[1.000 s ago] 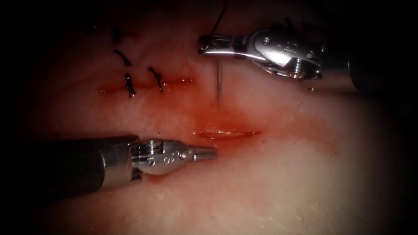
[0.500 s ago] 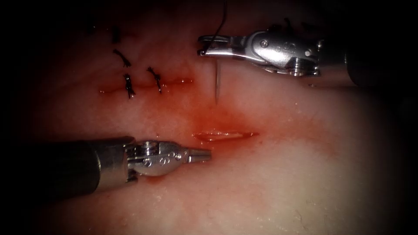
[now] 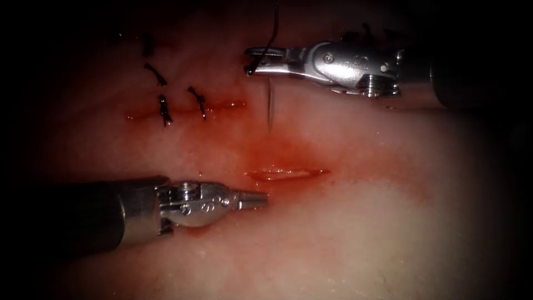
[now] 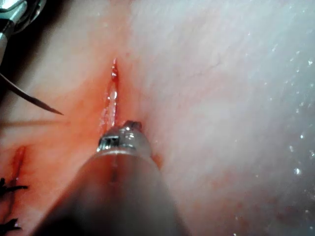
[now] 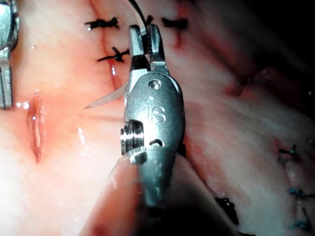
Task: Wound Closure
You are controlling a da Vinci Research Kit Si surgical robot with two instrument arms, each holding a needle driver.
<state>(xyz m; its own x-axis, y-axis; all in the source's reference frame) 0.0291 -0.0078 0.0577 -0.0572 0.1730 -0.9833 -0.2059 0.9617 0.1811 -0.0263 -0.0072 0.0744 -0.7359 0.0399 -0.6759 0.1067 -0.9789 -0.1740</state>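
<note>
Needle (image 3: 270, 108): a thin silver needle hangs in the upper middle of the endoscope view, point down. It is in the air above the tissue and is not stuck in it. Its point stops just above the red patch over the cut. The right tool holds it near its thread end.
Needle, other views: the left wrist view shows its sharp point (image 4: 34, 101) free, near the cut. The right wrist view shows it (image 5: 106, 100) sticking out sideways from the jaws.
Thread (image 3: 272, 33): a dark thread goes up from the right tool's tip to the top edge of the endoscope view.
Right tool (image 3: 251, 61): it comes in from the upper right. Its 2 jaws are clamped tight on the needle. In the right wrist view (image 5: 144, 37) the jaws pinch the needle and the thread runs off past them.
Cut (image 3: 287, 173): a short open slit in the middle of the endoscope view, wet and red, with no stitch in it.
Left tool (image 3: 264, 198): it lies in the lower left, its tip just below the cut's left end. Its jaws are pressed together and hold nothing.
Red fluid (image 3: 288, 150): it stains the tissue around the cut.
Tissue (image 3: 361, 233): pale and pink.
Stitches (image 3: 165, 108): 4 dark knots sit in the upper left, 2 of them on a closed cut.
</note>
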